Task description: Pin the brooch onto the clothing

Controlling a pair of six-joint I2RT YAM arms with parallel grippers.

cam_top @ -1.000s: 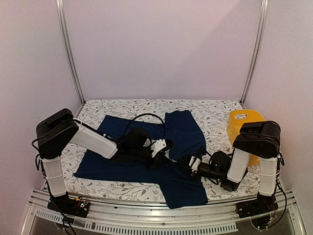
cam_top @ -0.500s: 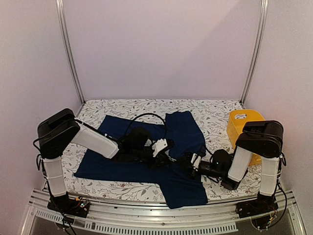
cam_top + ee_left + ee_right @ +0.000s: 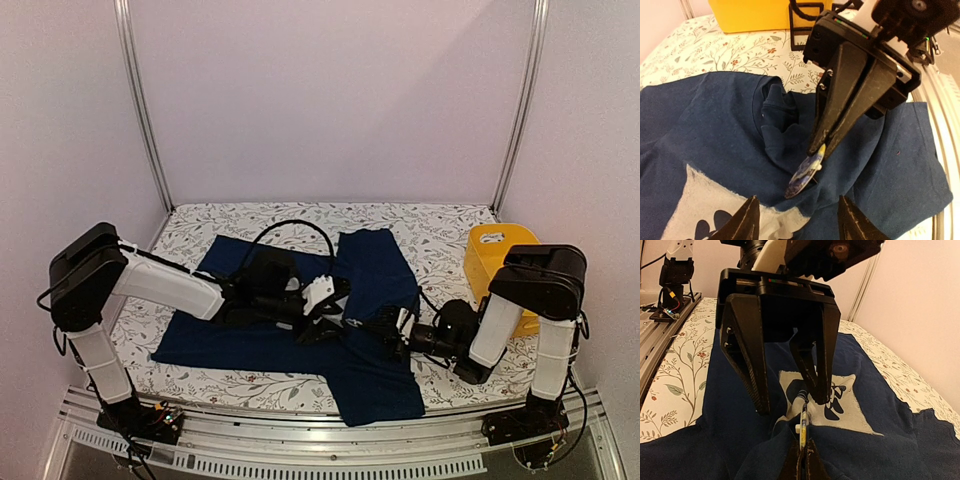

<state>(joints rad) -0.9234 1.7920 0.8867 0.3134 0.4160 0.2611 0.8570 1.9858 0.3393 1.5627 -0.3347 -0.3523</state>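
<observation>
We are mid-pinning: our right gripper [image 3: 816, 150] pinches the round blue-and-yellow brooch [image 3: 804, 176] at a bunched fold of the navy blue T-shirt [image 3: 372, 262], spread toward the near edge of the floral counter [image 3: 440, 225]. Our left gripper [image 3: 792, 402] stands open astride it. Next, we judge, the pin must close.
</observation>
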